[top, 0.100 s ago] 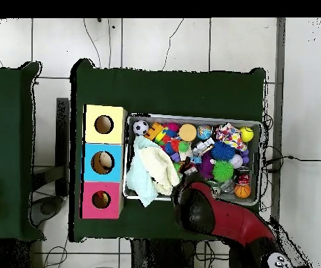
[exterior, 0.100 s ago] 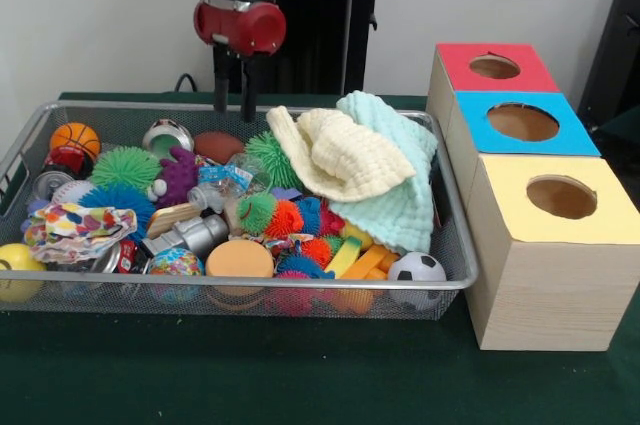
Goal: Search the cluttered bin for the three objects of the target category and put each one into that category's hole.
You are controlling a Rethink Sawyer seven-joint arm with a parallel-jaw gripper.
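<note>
Mesh bin [exterior, 0.100 s ago: 455, 245], long axis left-right

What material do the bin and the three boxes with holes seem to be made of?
The bin looks like silver wire mesh, since the toys show through its walls. The boxes look like pale wood or wood-grain laminate, with matte red, blue and yellow tops, perhaps paper.

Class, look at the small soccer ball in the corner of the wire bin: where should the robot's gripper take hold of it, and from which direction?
Likely from straight above, fingers closing across the widest part of the soccer ball. It sits against the bin corner, so the wire walls block sideways approaches, while its top is uncovered. The fingers should probably straddle it along the free sides, away from the mint cloth and the orange pieces beside it.
</note>
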